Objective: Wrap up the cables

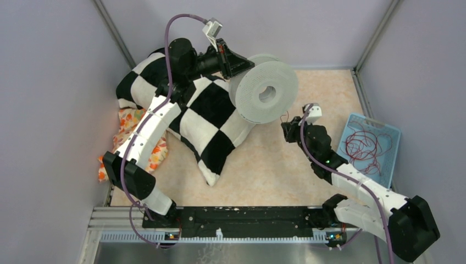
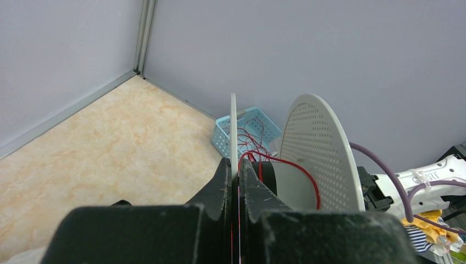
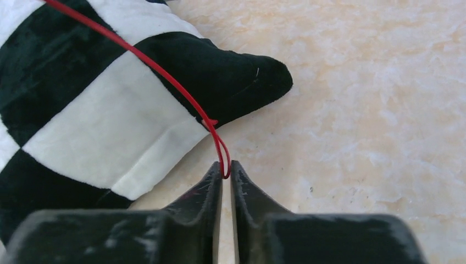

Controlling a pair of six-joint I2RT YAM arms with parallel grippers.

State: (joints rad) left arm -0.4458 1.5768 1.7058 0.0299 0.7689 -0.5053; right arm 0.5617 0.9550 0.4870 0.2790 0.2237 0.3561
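A grey spool (image 1: 265, 92) is held up over the table by my left gripper (image 1: 233, 61), which is shut on one flange (image 2: 233, 132). A thin red cable (image 2: 308, 176) runs over the spool's hub between the flanges (image 2: 319, 154). My right gripper (image 1: 287, 131) sits just right of the spool and is shut on a bent end of the red cable (image 3: 220, 148), which rises away to the upper left over the cushion. More red cables (image 1: 365, 147) lie tangled in the blue basket (image 1: 391, 132), also seen in the left wrist view (image 2: 250, 125).
A black-and-white checkered cushion (image 1: 211, 124) lies left of centre, with an orange floral cloth (image 1: 127, 124) beside it. Grey walls enclose the table on three sides. The cushion's corner (image 3: 242, 77) lies close ahead of my right gripper.
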